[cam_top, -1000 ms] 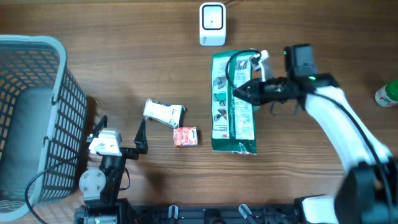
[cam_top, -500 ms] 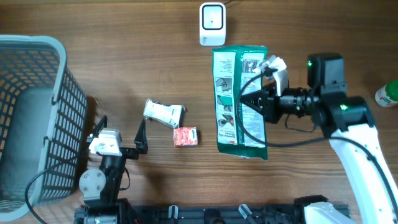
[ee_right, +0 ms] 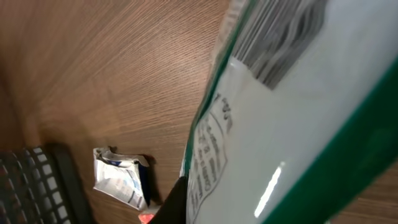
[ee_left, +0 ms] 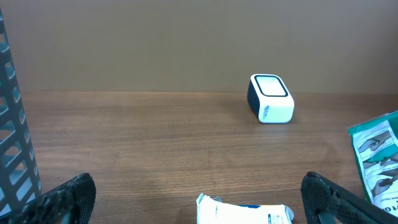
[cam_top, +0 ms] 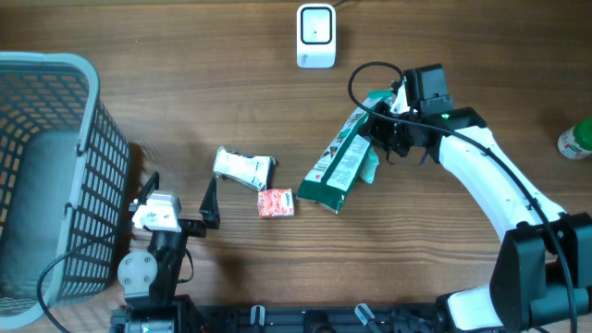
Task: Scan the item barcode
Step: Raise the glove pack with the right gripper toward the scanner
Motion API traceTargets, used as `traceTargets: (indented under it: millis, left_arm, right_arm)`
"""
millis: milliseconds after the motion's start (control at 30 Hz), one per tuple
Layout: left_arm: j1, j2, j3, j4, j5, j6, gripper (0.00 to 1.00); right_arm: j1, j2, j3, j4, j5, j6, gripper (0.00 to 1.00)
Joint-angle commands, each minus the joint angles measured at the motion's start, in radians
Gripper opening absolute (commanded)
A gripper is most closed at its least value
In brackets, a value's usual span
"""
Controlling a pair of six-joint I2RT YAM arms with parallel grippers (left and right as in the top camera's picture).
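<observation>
Fingers of the left gripper are spread wide at the near edge of the wooden desk. Right of centre, the flat green-and-white plastic bag is pinched, tilted, by the right gripper, short of the white box-shaped scanner at the far edge.

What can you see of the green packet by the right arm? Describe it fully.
The green packet is a flat, glossy pouch, green-edged with white printed panels. It is slanted, its upper end pinched in the shut right gripper, its lower end near the red item, not touching. The right wrist view shows a barcode on it. Whether it rests on the table is unclear.
</observation>
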Motion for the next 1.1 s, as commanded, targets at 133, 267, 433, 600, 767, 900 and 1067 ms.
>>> traceTargets:
  millis: [133,267,433,600,767,900,1067]
  left_arm:
    - [0.008,-0.002,-0.003,-0.005,-0.002,-0.01,1.0]
    - [0.008,-0.002,-0.003,-0.005,-0.002,-0.01,1.0]
    - [0.008,-0.002,-0.003,-0.005,-0.002,-0.01,1.0]
    - [0.008,-0.002,-0.003,-0.005,-0.002,-0.01,1.0]
    - [0.008,-0.002,-0.003,-0.005,-0.002,-0.01,1.0]
    - [0.008,-0.002,-0.003,-0.005,-0.002,-0.01,1.0]
    - [0.008,-0.002,-0.003,-0.005,-0.002,-0.01,1.0]
  right_arm:
    - [0.004,0.018,0.009,0.038,0.016,-0.01,0.04]
    - [0.004,0.018,0.009,0.074,0.016,-0.06,0.21]
    - [0.005,-0.03,0.049,0.097,0.023,-0.217,0.84]
    - [0.122,0.053,0.043,0.079,0.113,-0.404,1.0]
    - [0.296,0.198,0.055,0.23,0.415,-0.405,1.0]
    - [0.311,0.315,0.125,0.235,0.56,-0.364,1.0]
    - [0.309,0.385,0.15,0.166,0.531,-0.375,1.0]
